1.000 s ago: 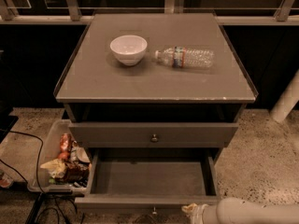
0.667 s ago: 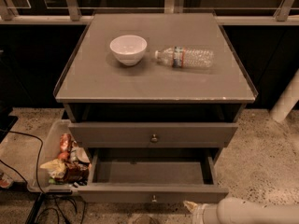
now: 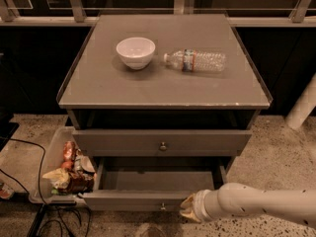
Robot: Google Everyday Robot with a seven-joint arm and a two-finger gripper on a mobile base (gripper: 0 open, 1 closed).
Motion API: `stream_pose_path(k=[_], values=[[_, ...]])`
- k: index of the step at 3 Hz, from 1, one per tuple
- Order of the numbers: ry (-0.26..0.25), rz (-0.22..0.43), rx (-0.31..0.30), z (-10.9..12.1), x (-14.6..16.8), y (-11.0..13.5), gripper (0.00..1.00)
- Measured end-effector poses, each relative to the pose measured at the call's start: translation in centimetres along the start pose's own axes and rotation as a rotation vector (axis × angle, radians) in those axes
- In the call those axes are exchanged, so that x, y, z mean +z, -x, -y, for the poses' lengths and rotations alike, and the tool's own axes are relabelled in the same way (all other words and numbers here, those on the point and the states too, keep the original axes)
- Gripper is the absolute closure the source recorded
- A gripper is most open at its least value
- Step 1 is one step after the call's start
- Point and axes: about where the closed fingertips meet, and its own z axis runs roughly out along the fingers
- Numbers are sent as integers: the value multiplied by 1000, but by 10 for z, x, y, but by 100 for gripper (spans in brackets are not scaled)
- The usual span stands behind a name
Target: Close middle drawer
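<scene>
Middle drawer (image 3: pixel 148 191) open, end effector (image 3: pixel 188 207) at its front.

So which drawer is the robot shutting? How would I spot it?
Find the grey-brown cabinet with the white bowl and the plastic bottle lying on top. The middle drawer is the lower of its two knobbed drawers. Unlike the drawer above, it sticks out open, and the gripper is at its front, right of the knob.

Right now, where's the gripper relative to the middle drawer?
In the camera view, the gripper is at bottom centre-right, at the front face of the pulled-out middle drawer, just right of its knob, below the upper knobbed drawer.
</scene>
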Motion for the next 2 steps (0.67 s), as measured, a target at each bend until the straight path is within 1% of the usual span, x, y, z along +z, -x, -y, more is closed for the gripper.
stream_pose_path(k=[1,2], values=[[-74,10,12,50,-2,-7,87],[-74,10,12,49,-2,-7,100]])
